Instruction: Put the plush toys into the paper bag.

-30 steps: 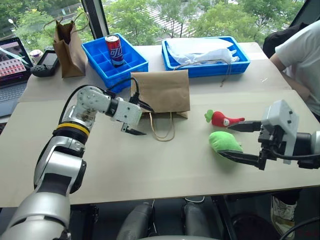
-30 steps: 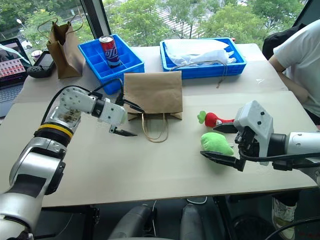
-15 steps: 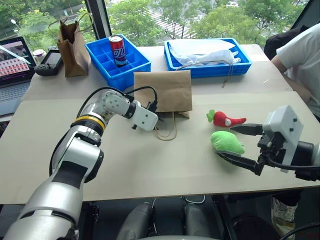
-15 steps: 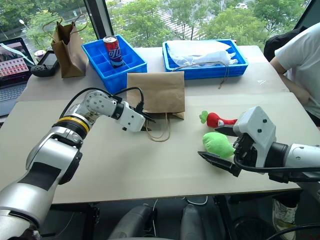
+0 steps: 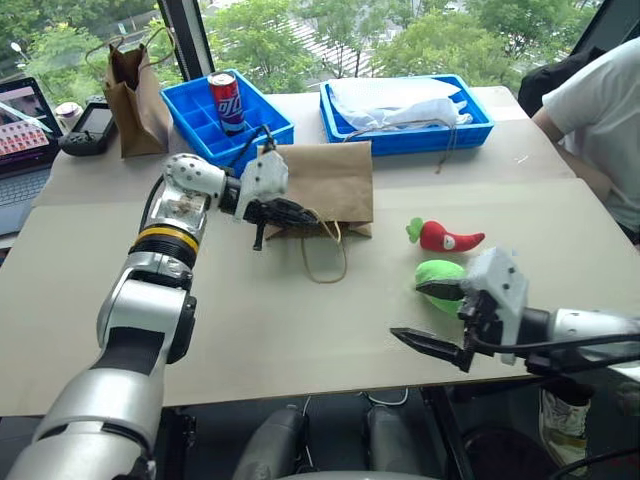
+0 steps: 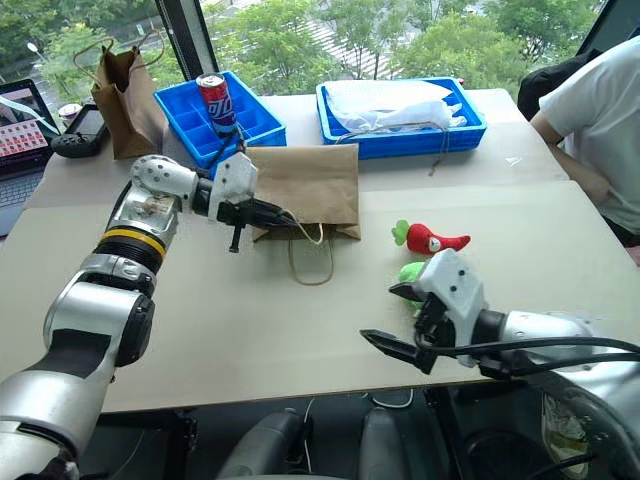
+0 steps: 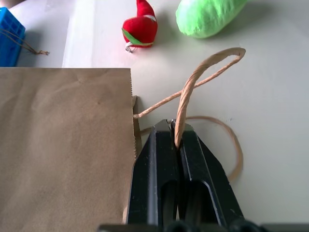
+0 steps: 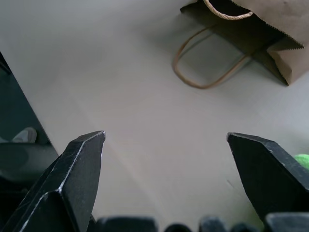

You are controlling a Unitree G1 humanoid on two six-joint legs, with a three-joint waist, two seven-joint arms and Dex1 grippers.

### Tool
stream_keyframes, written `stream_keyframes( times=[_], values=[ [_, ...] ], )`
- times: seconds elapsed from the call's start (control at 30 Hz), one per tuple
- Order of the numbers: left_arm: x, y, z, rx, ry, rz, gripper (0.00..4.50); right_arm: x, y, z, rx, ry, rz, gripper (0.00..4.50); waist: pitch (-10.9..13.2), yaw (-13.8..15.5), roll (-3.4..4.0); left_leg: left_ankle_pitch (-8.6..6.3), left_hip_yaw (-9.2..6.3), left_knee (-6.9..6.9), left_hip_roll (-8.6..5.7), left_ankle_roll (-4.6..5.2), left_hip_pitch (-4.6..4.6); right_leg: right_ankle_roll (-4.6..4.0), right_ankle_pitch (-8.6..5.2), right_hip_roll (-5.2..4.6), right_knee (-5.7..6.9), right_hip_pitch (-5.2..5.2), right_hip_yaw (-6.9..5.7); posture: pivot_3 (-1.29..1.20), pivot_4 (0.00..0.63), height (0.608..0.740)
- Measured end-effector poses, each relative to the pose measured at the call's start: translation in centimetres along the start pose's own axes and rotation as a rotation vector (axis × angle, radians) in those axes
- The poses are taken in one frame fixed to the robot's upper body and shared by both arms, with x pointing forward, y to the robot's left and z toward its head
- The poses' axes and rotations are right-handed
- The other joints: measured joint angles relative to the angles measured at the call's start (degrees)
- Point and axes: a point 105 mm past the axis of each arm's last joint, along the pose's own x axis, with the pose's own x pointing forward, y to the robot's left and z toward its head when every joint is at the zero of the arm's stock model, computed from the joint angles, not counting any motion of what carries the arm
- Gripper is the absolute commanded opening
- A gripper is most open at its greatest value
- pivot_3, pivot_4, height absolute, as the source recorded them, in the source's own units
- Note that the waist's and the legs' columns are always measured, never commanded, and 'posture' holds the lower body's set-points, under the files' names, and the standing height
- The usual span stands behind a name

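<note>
- Lying flat on the surface (image 5: 300, 340): the wide light-brown paper bag (image 5: 325, 185), mid-surface, mouth toward the near edge.
- Clamped together on one twisted loop handle (image 7: 193, 84) of that bag: left pincer (image 7: 175, 133), at the bag's near-left corner, handle raised off the surface.
- Second loop handle (image 5: 325, 262) flat on the surface, just near of the bag's mouth.
- Red chili plush (image 5: 445, 237) to the right of the bag, apart from it, green stem end pointing left.
- Light-green plush (image 5: 440, 278) just near of the chili, resting on the surface, partly hidden behind the right arm.
- Right pincer (image 5: 425, 315) spread wide, gripping nothing, low over the surface by the near edge; far finger (image 5: 438, 290) right at the green plush, contact not determinable; near finger (image 5: 425, 345) clear of it.
- Far left: narrow darker paper bag (image 5: 135, 85) standing upright; laptop (image 5: 20, 125) and a dark handheld device (image 5: 88, 128) at the left edge.
- Far centre: blue compartment tray (image 5: 235, 135) with a red can (image 5: 227, 100) upright in a far compartment.
- Far right: blue tray (image 5: 410, 135) carrying a white cloth bundle (image 5: 395, 100).
- Person in a white shirt (image 5: 605, 120) at the right edge.
</note>
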Motion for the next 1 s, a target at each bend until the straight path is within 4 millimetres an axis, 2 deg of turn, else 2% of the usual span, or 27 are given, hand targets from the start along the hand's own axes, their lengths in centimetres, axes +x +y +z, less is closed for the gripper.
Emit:
stream_keyframes(
  times=[0.1,0.17,0.3,0.4,0.53,0.73,0.87,0.93,1.0],
  values=[
    [-0.3,-1.2,0.8,-0.108,-0.044,-0.029,0.09,1.7,0.0,0.2,-0.023,-0.023,0.003,4.5,0.0,-0.4,-0.01,0.01,-0.01,0.01,-0.01,-0.02,0.0,0.0,0.0,0.01,0.01,-0.01,0.04,0.0,0.15,0.74],
    [-0.6,-2.5,2.4,-0.183,-0.068,-0.063,0.09,3.2,0.0,-0.3,-0.019,-0.022,0.005,4.5,0.0,-0.58,-0.01,0.07,0.0,0.0,-0.01,-0.12,-0.05,-0.01,0.01,0.02,0.11,-0.19,0.11,0.0,0.15,0.74],
    [-1.4,-3.5,4.8,-0.255,-0.087,-0.049,0.09,4.1,-0.2,-0.5,-0.012,-0.031,-0.005,4.5,-0.01,-0.42,0.0,0.2,0.0,-0.04,-0.01,-0.34,-0.06,-0.02,0.01,0.05,0.16,-0.29,0.17,0.0,0.15,0.74],
    [-1.4,-4.4,5.3,-0.302,-0.084,-0.032,0.09,5.1,0.0,0.1,0.009,-0.08,0.002,4.5,-0.01,-0.45,0.01,0.17,0.01,-0.09,0.01,-0.3,0.04,-0.03,0.01,0.09,0.19,-0.28,0.24,0.0,0.15,0.74],
    [-1.0,-4.8,4.6,-0.362,-0.076,0.005,0.0,7.4,-0.4,0.8,0.129,-0.2,-0.017,3.51,-0.01,-0.45,0.01,0.22,0.01,-0.14,0.17,-0.39,0.13,-0.22,0.13,0.33,0.18,-0.27,0.3,0.0,0.15,0.74],
    [-0.5,-4.8,5.0,-0.371,-0.088,0.021,0.0,11.2,-3.4,1.4,0.259,-0.339,-0.108,1.37,-0.01,-0.46,0.02,0.33,0.06,-0.24,0.44,-0.62,0.32,-0.45,0.28,0.72,0.14,-0.4,0.44,0.0,0.15,0.74],
    [0.1,-4.9,5.6,-0.378,-0.128,0.008,0.0,13.7,-5.8,0.3,0.245,-0.323,-0.201,0.04,-0.02,-0.53,0.03,0.36,0.11,-0.33,0.65,-0.86,0.35,-0.63,0.38,0.95,0.15,-0.44,0.45,0.0,0.15,0.74],
    [0.6,-5.3,6.4,-0.367,-0.162,-0.023,0.0,14.9,-6.7,-1.4,0.184,-0.258,-0.254,0.04,-0.02,-0.56,0.03,0.51,0.13,-0.41,0.69,-1.15,0.32,-0.67,0.41,1.0,0.17,-0.44,0.45,0.0,0.15,0.74],
    [0.6,-5.4,6.6,-0.376,-0.17,-0.019,0.0,15.4,-7.0,-1.9,0.129,-0.247,-0.269,0.04,-0.03,-0.78,0.03,0.55,0.17,-0.49,0.74,-1.26,0.39,-0.67,0.41,1.03,0.19,-0.42,0.5,0.0,0.15,0.74]
  ],
)
